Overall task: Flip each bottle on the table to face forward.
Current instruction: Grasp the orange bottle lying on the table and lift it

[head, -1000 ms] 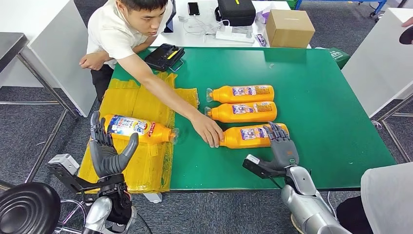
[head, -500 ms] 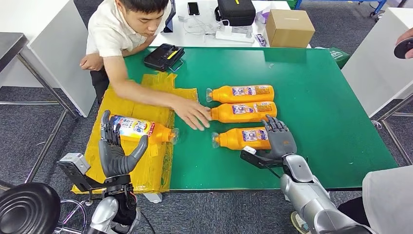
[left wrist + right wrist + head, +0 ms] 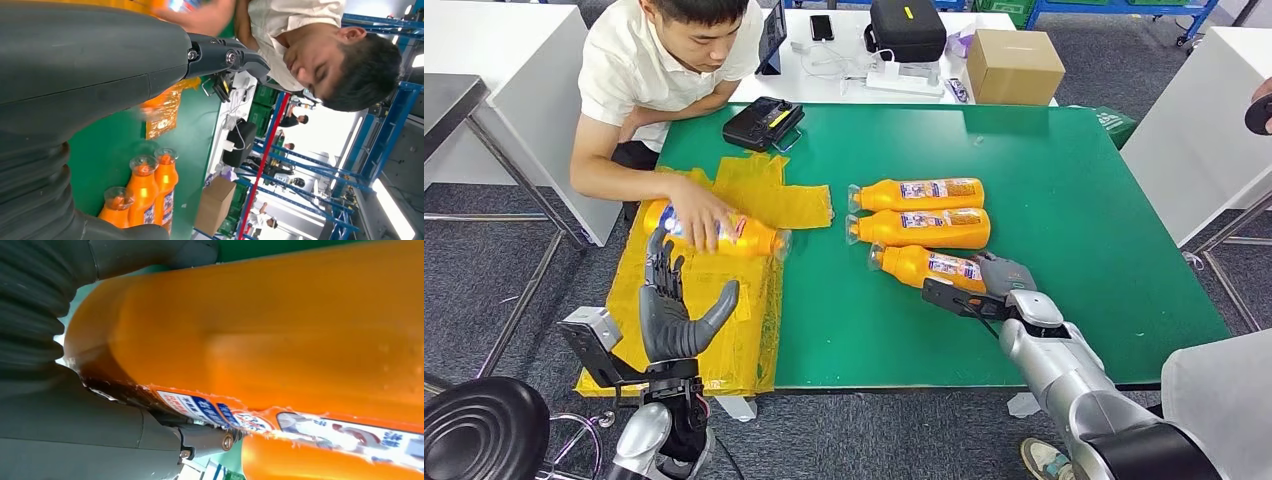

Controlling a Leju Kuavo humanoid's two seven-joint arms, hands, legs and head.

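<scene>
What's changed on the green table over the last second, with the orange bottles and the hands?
The right hand has closed on the nearest orange plastic bottle, now tilted. The person's hand left it, crossing to the orange bottle on the yellow plastic sheet. The left hand stays raised, holding nothing. The two far bottles haven't moved.
</scene>
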